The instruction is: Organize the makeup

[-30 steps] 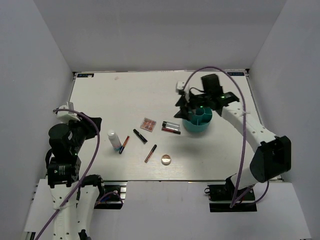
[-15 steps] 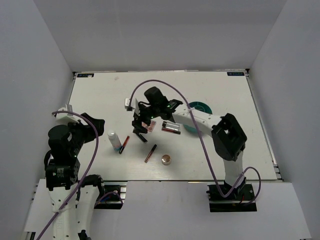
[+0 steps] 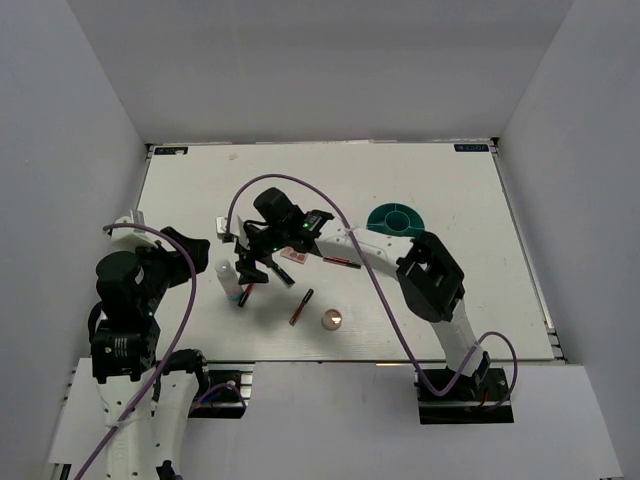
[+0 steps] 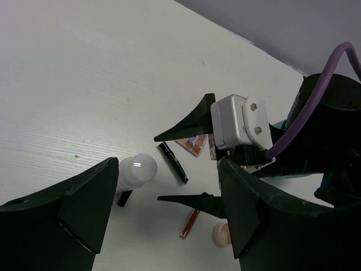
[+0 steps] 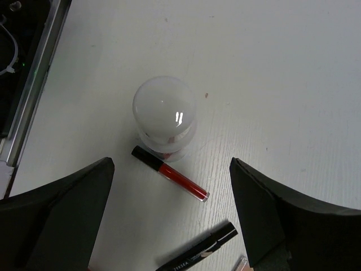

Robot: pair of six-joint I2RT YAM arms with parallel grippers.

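The right tool (image 5: 171, 165) hangs spread and empty above the desk (image 5: 271, 68). Its fingers straddle the upright white bottle (image 5: 164, 113) and the red tube (image 5: 179, 178) lying at the bottle's base, so it is probably lining up a pick. A black pencil (image 5: 197, 254) lies nearer its wrist. The teal container (image 3: 395, 217), the likely destination, sits well away, back along its arm. The left tool (image 4: 168, 165), also spread and empty, hangs off to the bottle's far side.

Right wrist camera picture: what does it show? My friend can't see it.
A white bottle stands on the table, seen from above, under the open right tool. A red tube lies beside it, a black tube lower down.
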